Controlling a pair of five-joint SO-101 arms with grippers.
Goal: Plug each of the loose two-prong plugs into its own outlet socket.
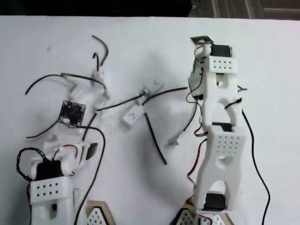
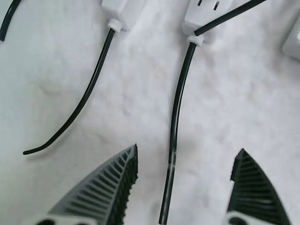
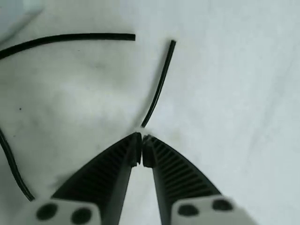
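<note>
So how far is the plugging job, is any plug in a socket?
Done: nothing I can see; in the high view the white block and the plug beside it lie unjoined. In hand: the left hand is open over a black cord leading to a white piece with two slots; the right hand is shut next to a thin cord. Left: all the plugging.

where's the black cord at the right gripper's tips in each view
high view: the black cord runs from the small white plug left of the right arm up and right to beneath the arm.
right wrist view: it runs out from the tips of the shut right gripper.
left wrist view: black cords lie ahead of the open left gripper; cannot match one.
landmark: a second cord ends beside its free end.
</note>
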